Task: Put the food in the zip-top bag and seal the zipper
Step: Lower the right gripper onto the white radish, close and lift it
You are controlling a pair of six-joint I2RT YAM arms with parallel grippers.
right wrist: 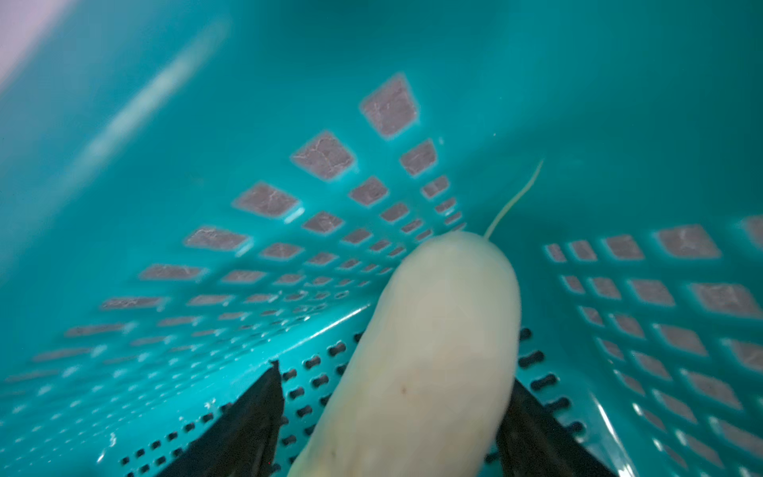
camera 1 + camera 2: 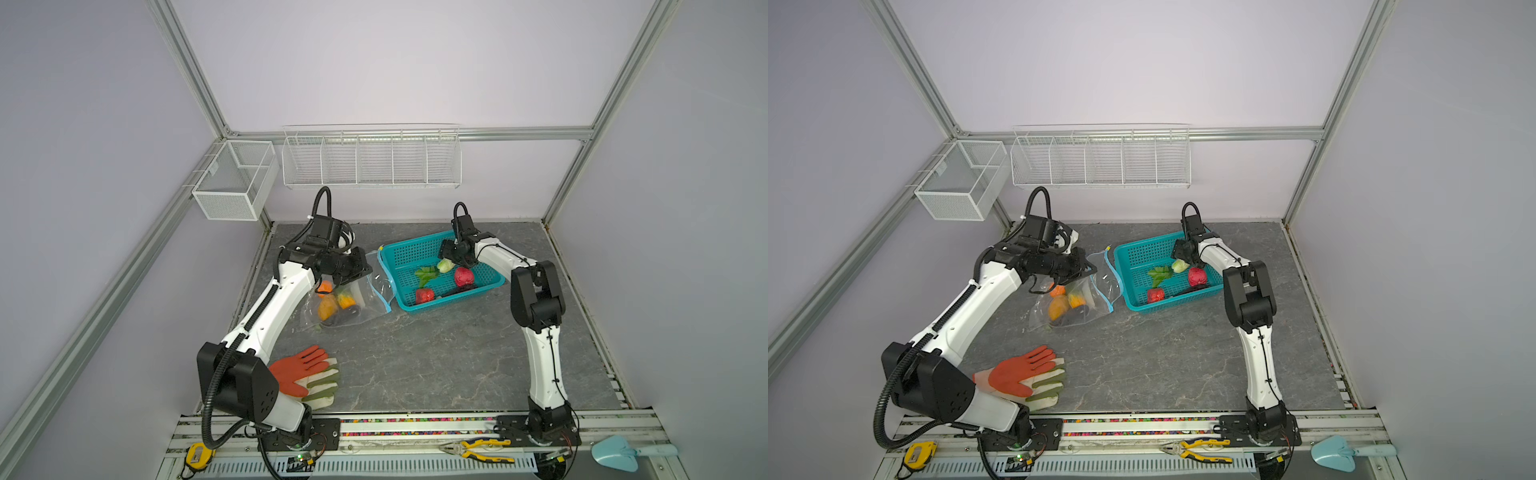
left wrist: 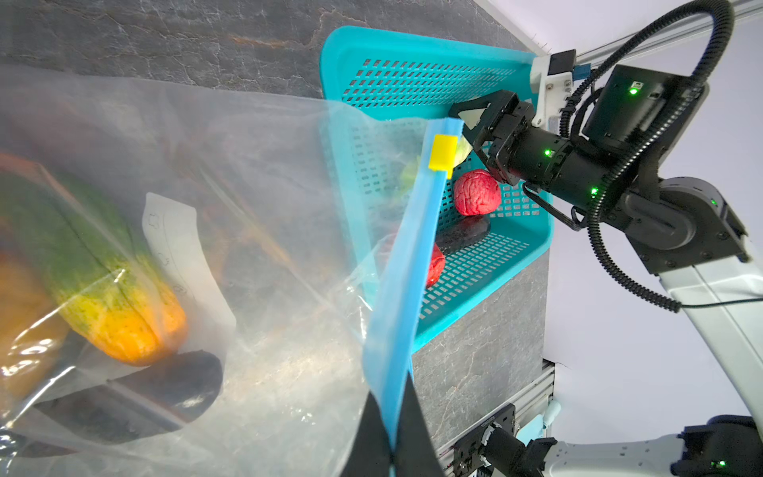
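My left pincer (image 3: 393,398) grasps the clear bag's (image 3: 268,186) light-blue zipper strip (image 3: 417,256); right pincer (image 1: 395,373), released astride the white-green toy radish (image 1: 433,330) at lower centre, may squirt it away closing off-centre.

The grey, stone-veined bench (image 2: 415,365) carries three things. Toward the far middle rests the clear zip-top bag (image 2: 365,305), with the teal basket (image 2: 449,301) just to its right. Near the left front corner lie the orange-and-green gloves (image 2: 307,374) — one overlapping the other — well apart from both.
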